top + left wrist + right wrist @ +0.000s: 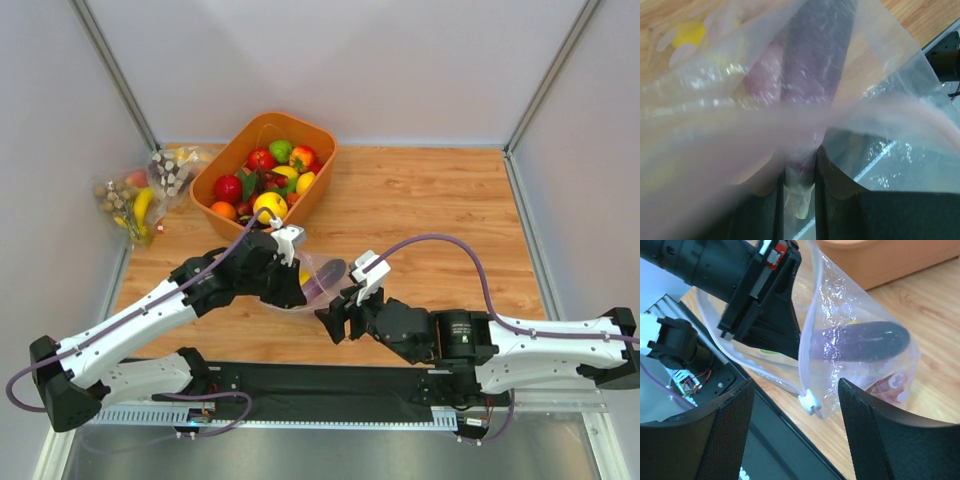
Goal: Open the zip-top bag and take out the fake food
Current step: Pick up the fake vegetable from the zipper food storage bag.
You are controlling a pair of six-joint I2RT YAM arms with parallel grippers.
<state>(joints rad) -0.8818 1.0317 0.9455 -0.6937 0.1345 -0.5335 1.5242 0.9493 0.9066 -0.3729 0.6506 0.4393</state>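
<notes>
The zip-top bag [318, 285] hangs just above the table between the two arms, clear and crinkly. My left gripper [298, 292] is shut on the stem end of a long purple piece in its mouth [800, 192]. Inside lies fake food: the long purple piece [860, 342] and something yellow [687, 35]. The white zip slider [810, 403] sits at the bag's near corner, and the two zip strands part from it, so the mouth gapes. My right gripper [797, 427] is open, its mesh pads either side of the slider and touching nothing.
An orange bin [225, 157] heaped with plastic fruit stands at the back left, close behind the bag. Two other clear bags, one with a banana [135, 205] and one with nuts [172, 168], lie by the left wall. The black base rail [330, 385] runs along the near edge.
</notes>
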